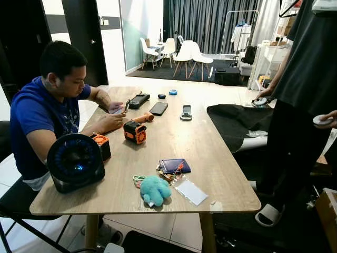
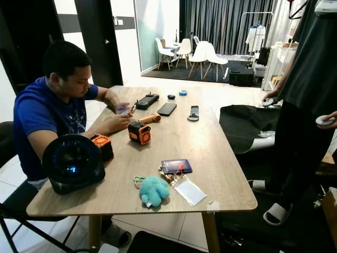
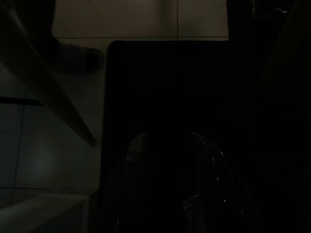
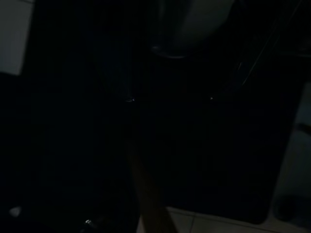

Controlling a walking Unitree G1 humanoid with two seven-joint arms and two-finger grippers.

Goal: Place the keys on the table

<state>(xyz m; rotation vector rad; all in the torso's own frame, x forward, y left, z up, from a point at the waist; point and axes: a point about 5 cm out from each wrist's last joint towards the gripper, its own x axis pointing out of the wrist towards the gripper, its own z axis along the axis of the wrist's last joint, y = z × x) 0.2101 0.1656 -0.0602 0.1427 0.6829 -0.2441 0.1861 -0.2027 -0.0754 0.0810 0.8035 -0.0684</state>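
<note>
The left gripper (image 3: pixel 167 145) hangs below the desk (image 1: pixel 210 158) over a dark mat (image 3: pixel 194 87) on the tiled floor (image 3: pixel 136 19), its two fingers spread a moderate way apart with nothing between them; the right wrist view is too dark to tell how the right gripper stands. The keys (image 1: pixel 169 175) lie on the desk near its front edge, touching a teal plush toy (image 1: pixel 155 190) (apparently attached to the same bunch), just beside a dark blue wallet (image 1: pixel 175 166) and a white card (image 1: pixel 191 192). Farther back are an orange and black tool (image 1: pixel 135 132), a black phone (image 1: pixel 158 108) and a round black fan (image 1: pixel 75 161). A seated person in a blue shirt (image 1: pixel 37 113) leans on the desk's left side; another person in black (image 1: pixel 308 79) stands at the right
</note>
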